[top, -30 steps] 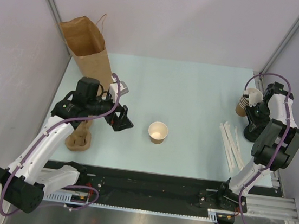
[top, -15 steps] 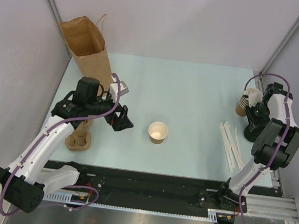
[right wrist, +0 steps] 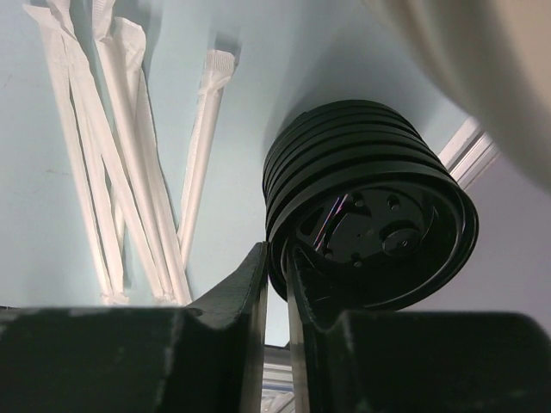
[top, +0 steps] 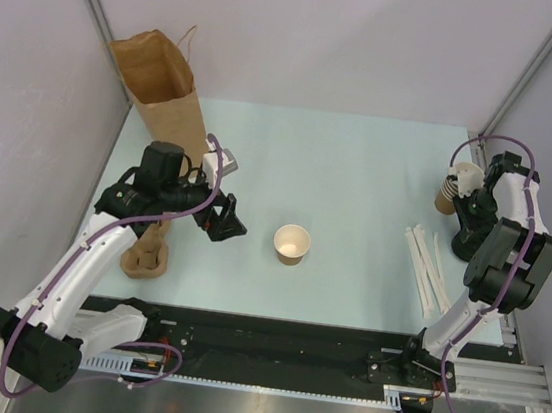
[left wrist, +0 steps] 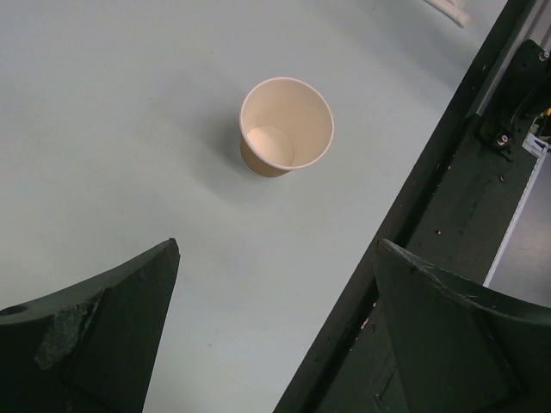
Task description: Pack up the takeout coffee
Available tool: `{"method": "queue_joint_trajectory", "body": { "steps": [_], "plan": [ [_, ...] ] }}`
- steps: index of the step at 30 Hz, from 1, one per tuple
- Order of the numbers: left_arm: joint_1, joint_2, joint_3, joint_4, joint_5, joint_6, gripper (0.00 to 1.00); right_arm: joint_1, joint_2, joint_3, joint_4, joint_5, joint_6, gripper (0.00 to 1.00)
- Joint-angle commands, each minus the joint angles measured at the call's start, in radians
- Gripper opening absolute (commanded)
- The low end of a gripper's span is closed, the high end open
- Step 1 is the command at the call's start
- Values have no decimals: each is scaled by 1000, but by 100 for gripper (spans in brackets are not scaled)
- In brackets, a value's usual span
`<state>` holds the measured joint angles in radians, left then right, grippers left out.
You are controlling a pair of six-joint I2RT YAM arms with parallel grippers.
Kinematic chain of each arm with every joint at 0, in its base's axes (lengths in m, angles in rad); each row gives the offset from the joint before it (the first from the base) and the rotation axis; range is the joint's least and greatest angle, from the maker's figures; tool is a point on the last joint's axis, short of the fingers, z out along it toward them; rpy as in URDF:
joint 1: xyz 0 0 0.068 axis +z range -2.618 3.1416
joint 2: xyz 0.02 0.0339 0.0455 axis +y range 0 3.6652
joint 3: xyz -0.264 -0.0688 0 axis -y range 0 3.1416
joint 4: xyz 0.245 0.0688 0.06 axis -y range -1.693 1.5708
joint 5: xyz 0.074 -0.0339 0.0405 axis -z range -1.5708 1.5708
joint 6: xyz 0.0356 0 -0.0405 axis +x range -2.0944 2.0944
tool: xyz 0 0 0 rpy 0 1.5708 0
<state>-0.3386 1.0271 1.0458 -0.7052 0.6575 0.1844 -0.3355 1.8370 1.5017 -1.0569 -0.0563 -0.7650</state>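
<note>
1. The cup is standing upright and open-topped near the middle of the pale blue table. It is well apart from everything else, and its pale inside is facing the left wrist camera.
2. The left gripper is hanging over the table just left of the cup. Its fingers are spreading wide, and the cup is lying ahead of them, apart from both.
3. The right gripper is working at the far right edge of the table. Its jaws are standing at a narrow slit and pinching the rim of the top lid.
4. The top lid is sitting on a stack of lids, all black and round.
5. The straws, in white paper wrappers, are lying in a loose bundle near the stack of lids.
6. A stack of cups is standing at the right edge, just beside the right arm.
7. The bag, of brown paper, is standing upright with its mouth open at the far left corner.
8. A brown cup carrier is lying near the left front edge, partly under the left arm.
</note>
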Motion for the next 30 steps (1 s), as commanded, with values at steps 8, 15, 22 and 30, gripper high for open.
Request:
{"method": "queue_joint_trajectory", "body": {
  "steps": [8,15,22,30],
  "plan": [
    [-8,-10,39,24,8,10,99,7,-70,3,-26,15,-16,5],
    [-8,-9,40,24,11,10,99,9,-91,18,-46,21,-14,0],
    [-11,-7,42,23,24,7,99,9,-162,55,-120,0,-2,0],
    [-17,-44,51,-5,34,84,99,33,-306,118,-283,-83,41,0]
  ]
}}
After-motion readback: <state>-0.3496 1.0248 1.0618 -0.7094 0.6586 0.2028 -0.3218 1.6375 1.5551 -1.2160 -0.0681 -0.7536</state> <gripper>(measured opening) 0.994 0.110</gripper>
